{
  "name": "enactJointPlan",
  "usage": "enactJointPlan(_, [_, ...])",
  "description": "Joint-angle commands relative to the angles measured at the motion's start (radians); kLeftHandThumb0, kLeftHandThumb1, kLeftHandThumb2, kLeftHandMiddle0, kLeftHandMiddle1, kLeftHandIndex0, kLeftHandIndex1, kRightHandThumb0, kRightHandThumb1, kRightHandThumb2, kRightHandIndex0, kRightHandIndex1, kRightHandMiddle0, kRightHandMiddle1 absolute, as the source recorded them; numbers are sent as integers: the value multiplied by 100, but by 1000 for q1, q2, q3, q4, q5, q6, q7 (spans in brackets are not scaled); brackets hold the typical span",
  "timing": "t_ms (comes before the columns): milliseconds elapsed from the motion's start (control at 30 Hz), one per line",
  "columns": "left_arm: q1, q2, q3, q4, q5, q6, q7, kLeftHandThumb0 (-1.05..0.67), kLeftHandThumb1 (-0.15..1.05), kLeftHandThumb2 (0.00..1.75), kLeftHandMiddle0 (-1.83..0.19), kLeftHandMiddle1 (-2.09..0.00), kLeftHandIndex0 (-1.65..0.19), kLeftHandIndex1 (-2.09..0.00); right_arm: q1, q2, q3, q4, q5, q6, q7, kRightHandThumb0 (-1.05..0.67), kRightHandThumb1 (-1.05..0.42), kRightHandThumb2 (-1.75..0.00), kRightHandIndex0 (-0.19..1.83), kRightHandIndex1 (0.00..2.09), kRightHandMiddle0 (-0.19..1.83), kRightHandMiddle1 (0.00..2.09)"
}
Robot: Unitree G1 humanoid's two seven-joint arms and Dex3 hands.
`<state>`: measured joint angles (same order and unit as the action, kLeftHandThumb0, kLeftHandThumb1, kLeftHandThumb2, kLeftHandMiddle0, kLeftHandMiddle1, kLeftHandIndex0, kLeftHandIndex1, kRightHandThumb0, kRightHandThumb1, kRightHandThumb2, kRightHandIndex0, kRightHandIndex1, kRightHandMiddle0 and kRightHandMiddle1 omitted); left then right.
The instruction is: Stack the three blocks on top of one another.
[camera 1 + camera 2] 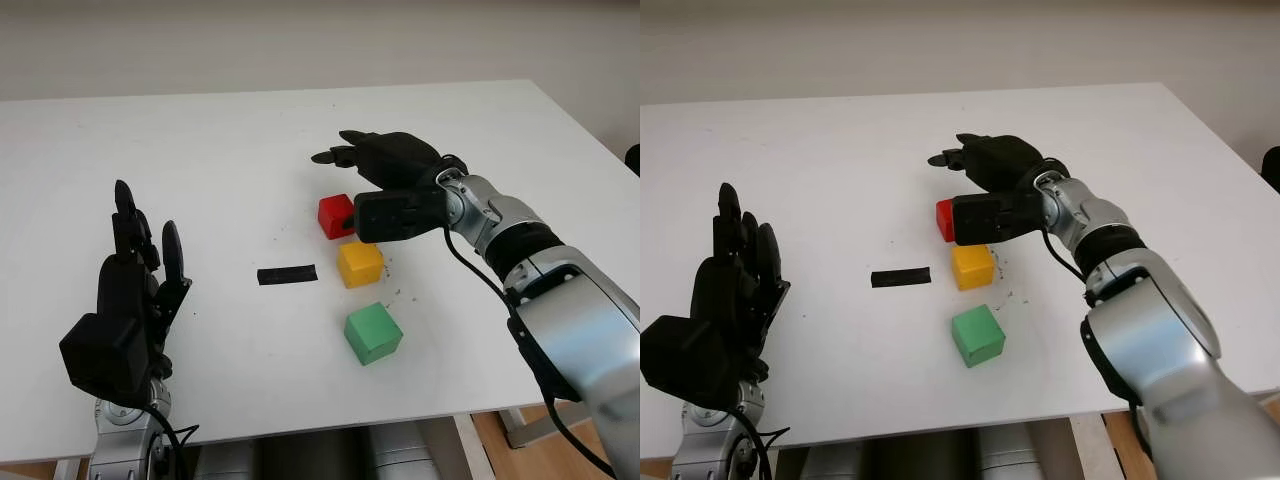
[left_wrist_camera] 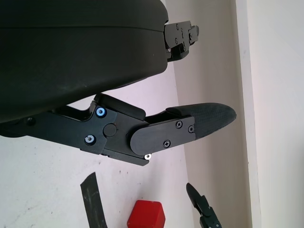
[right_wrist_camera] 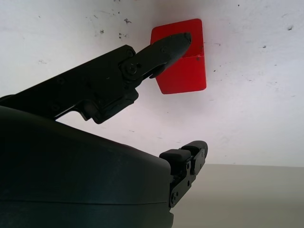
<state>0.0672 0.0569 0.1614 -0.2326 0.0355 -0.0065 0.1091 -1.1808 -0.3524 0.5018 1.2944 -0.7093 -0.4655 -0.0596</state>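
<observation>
A robotics test room or lab, by every visible sign: a plain white desk (image 1: pixel 200 150) stood against a bare pale wall (image 1: pixel 300 40), with light wood flooring (image 1: pixel 500 450) showing past the desk's near right corner. The desktop carried only staged props: a red block (image 1: pixel 335 215), a yellow block (image 1: pixel 360 264) and a green block (image 1: pixel 373 333), plus a short strip of black tape (image 1: pixel 287 275) stuck flat as a marker. Small dark scuffs speckled the white surface around the blocks.
</observation>
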Motion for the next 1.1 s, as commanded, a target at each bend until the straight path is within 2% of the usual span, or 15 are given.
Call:
enactJointPlan(0, [3,-2,1,-22,1,0,2,-73,105,61,14,-5,14,-5,-14,11,-1,9,4,10,-6,-54,-84,-6,12,6,40,14])
enactJointPlan(367, [1,4,9,-30,3,4,2,-72,105,60,13,-6,13,-6,-12,28,26,21,-11,34,15,-60,-82,-5,11,5,46,13])
enactJointPlan(1067, [5,2,5,-47,3,21,-1,-73,105,59,13,-6,13,-6,1,46,59,40,-22,111,32,-52,-83,-6,11,5,50,9])
